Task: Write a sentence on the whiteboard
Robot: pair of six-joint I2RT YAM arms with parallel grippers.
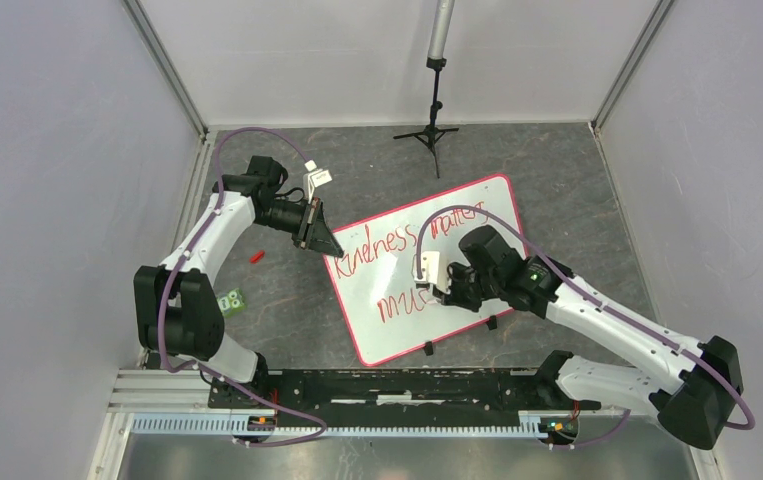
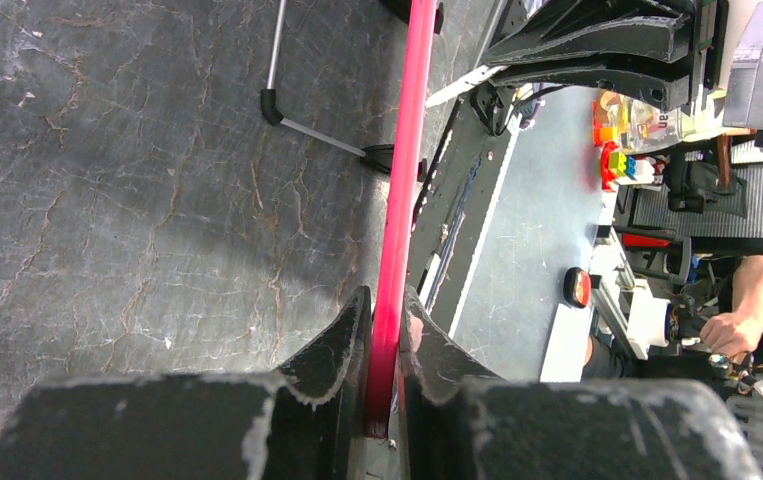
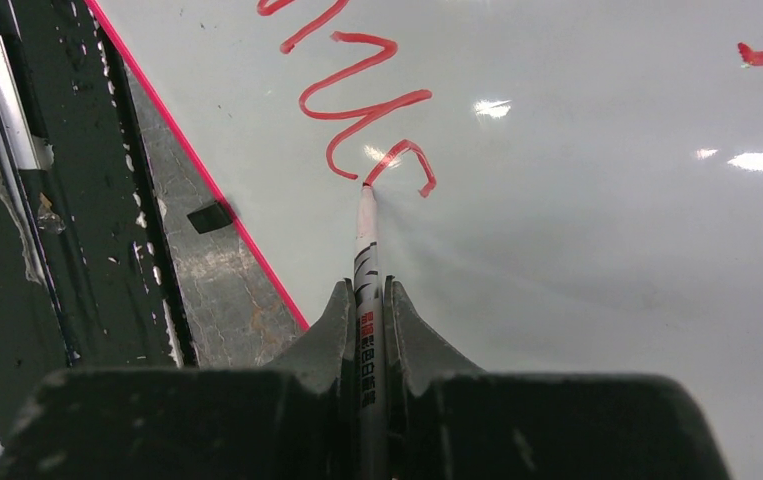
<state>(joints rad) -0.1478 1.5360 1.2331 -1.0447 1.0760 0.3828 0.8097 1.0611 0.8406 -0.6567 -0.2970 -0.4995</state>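
Near edge of surface: black base rail [image 1: 387,388], both arms bolted on. Just past it the whiteboard [image 1: 387,335] lies mid-surface, skewed, slightly twd the right edge; the side w/ two small black clips [image 1: 427,348] faces the near edge. Right gripper [image 3: 367,300] is over the board's near half, jaws clenched on a thin white marker [image 3: 365,250] w/ printed barrel. The red tip is touching the board right at the last stroke. The sentence [image 1: 377,245] is in red, 2 lines: the upper reads approx "Kindness matters", the lower "muc", w/ the pen tip at the "c". Left of the board, apart from it, a small red piece [image 1: 255,256] sits on the bare surface. A small green item [image 1: 230,301] sits nearer the left edge, beside the left arm. Left gripper [image 2: 385,310] is at the board's far-left corner, jaws clamped on the red rim, seen edge-on in the wrist view. That corner is lifted off the surface. Far edge: black tripod stand [image 1: 435,120] w/ a grey pole, well clear of the board.
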